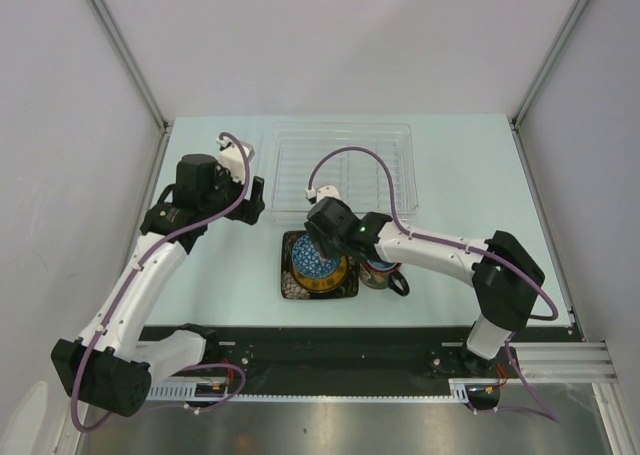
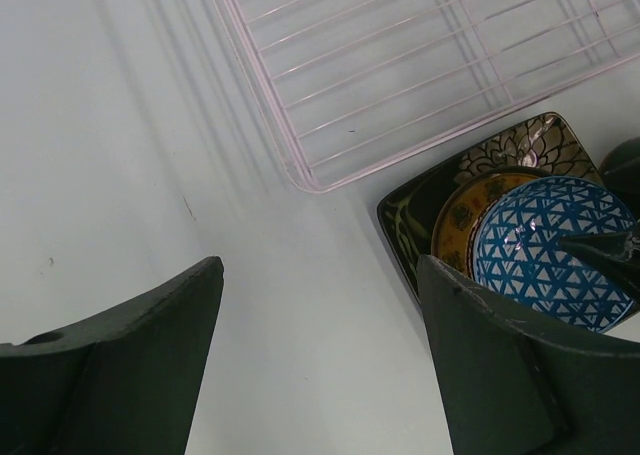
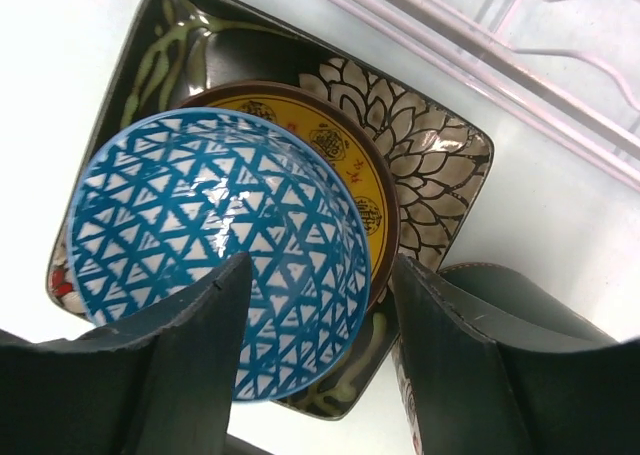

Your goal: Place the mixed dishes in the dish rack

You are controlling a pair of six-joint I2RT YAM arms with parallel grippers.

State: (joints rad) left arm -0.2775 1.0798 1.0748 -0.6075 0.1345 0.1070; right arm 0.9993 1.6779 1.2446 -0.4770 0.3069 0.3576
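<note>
Top external: bowl (image 1: 309,260) stacked on yellow plate (image 3: 340,155) on square plate (image 3: 425,150), mug (image 1: 385,273) just right, all near of dish rack (image 1: 290,170); right gripper (image 3: 322,265) parted astride bowl rim, unclamped; left gripper (image 2: 320,270) wide, empty.

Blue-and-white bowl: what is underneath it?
Under the blue-and-white bowl sits a small yellow plate, itself on a dark square patterned plate. The bowl hides much of the yellow plate, so its middle cannot be seen.

Just beside the right tool (image 3: 320,270), the mug (image 1: 381,275) is mostly hidden under the arm (image 1: 430,245). Below the tool, the bowl (image 3: 200,235) covers most of the yellow plate (image 3: 335,145).
</note>
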